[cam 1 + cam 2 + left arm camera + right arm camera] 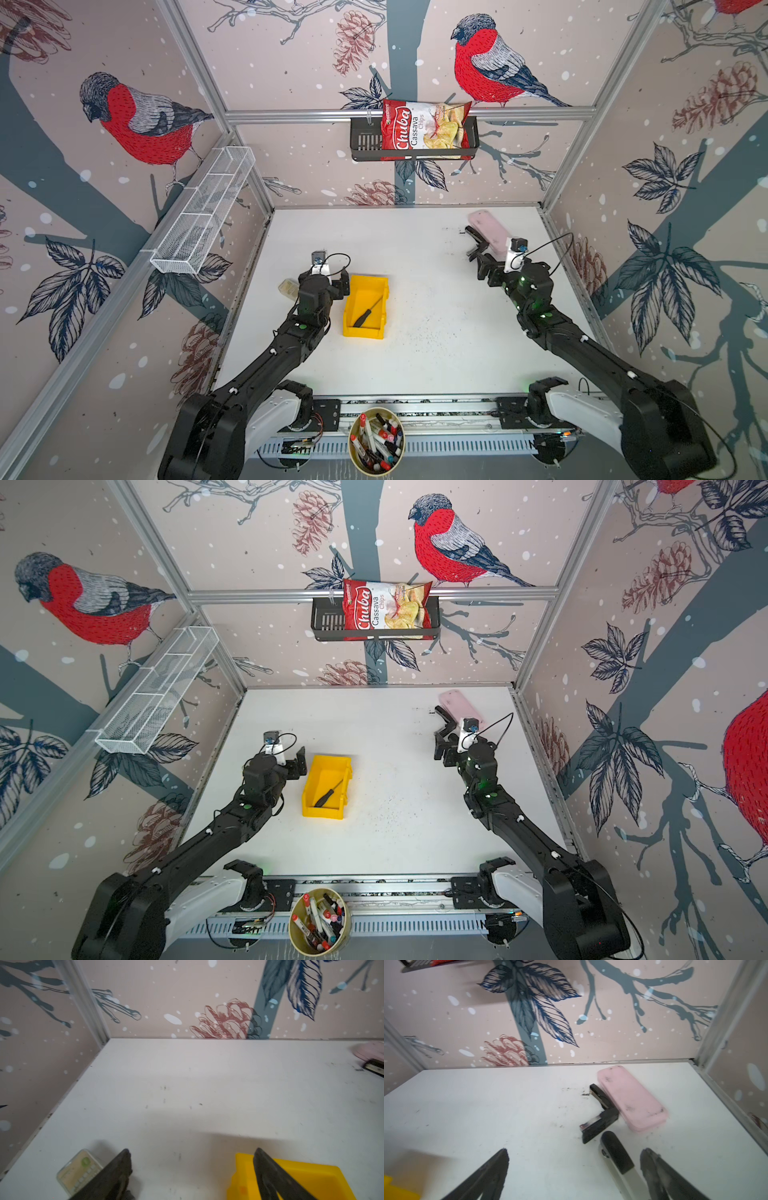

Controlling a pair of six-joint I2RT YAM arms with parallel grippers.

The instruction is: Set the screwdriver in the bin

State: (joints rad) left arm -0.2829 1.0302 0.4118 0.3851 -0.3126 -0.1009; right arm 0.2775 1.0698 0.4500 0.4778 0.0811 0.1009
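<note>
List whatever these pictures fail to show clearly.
- Screwdriver tip: too small in both top views; absent from wrist views.
- Bin inside, left wrist view: cut off by the bottom edge and left gripper.
- Clear case: mostly under the left arm in a top view.
- Pink case: cut by the left wrist view's edge.

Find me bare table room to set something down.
Free: the wide middle between the bin and the right gripper, and the far strip left of the pink case. Crowded: the far right corner, black tool beside the case; left gripper close by the bin.
</note>
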